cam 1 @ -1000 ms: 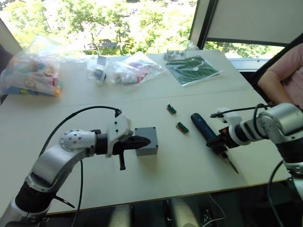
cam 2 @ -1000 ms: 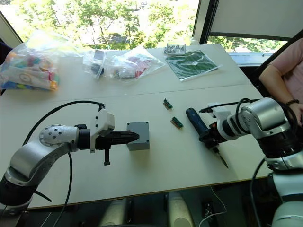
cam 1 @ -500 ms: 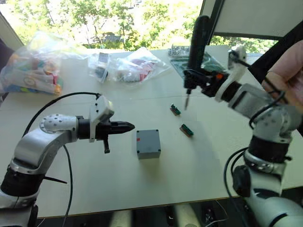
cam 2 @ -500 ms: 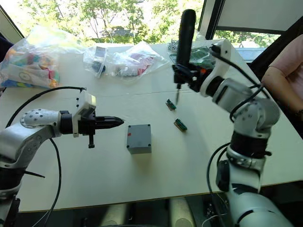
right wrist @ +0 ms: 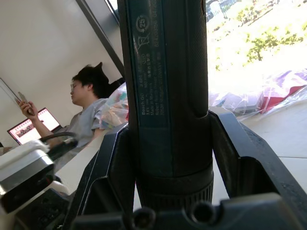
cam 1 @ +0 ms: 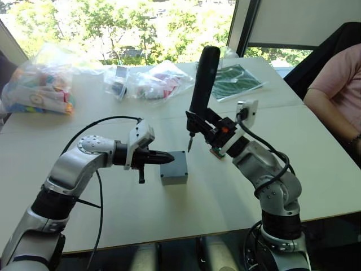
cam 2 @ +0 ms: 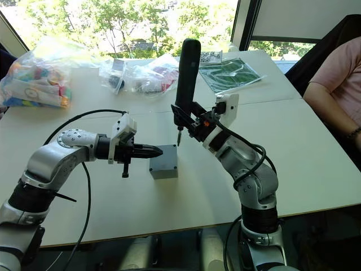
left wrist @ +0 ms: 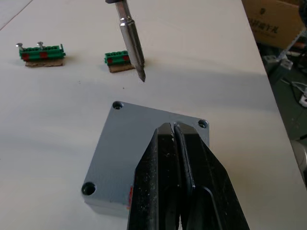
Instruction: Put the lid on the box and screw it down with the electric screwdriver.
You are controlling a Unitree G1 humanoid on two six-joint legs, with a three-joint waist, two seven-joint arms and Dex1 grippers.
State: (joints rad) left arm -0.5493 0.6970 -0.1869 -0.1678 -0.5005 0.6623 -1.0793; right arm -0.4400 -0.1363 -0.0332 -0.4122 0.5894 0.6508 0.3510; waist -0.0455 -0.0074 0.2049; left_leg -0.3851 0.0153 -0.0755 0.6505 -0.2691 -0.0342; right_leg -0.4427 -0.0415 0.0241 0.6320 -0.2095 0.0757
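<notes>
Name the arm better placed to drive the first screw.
Right. Its hand grips the electric screwdriver upright, bit just beyond the box. The left hand, shut, rests at the lid.

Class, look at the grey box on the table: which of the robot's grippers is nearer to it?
Left. The left gripper, shut, rests over the box; the right gripper holds the screwdriver upright just beyond it.

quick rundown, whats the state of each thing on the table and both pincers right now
lid: seated on the box, corner screw holes visible
box: closed, resting on the table
electric screwdriver: upright, bit down, above the table just beyond the box
left pincer: shut, tips over the lid
right pincer: shut on the electric screwdriver
green connectors: lying on the table, untouched
plastic bags: lying at the far edge
</notes>
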